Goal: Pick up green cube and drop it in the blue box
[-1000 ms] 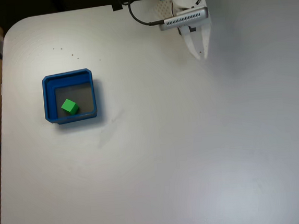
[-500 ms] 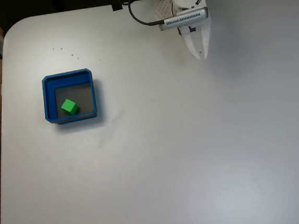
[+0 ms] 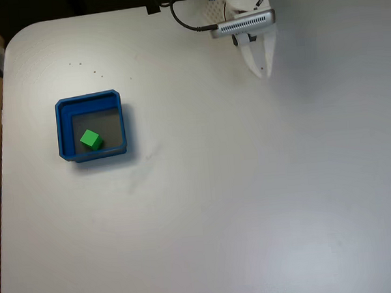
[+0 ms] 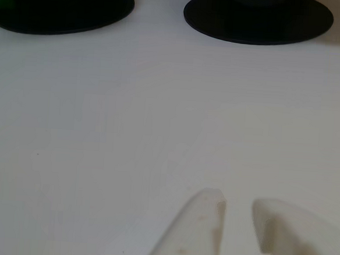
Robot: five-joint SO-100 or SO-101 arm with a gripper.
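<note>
One green cube (image 3: 90, 139) lies inside the one blue box (image 3: 63, 127) at the table's (image 3: 255, 196) left in the fixed view; the gripper (image 3: 263, 73), far right, empty, jaws slightly parted

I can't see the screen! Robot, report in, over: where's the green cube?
Tool empty, tips slightly apart, near table's far edge. Green cube inside blue box. Nothing in the way.

The arm (image 3: 238, 5) was cut off by the fixed view's top edge. Two black discs (image 4: 256, 20) ran past the other view's top edge.
</note>
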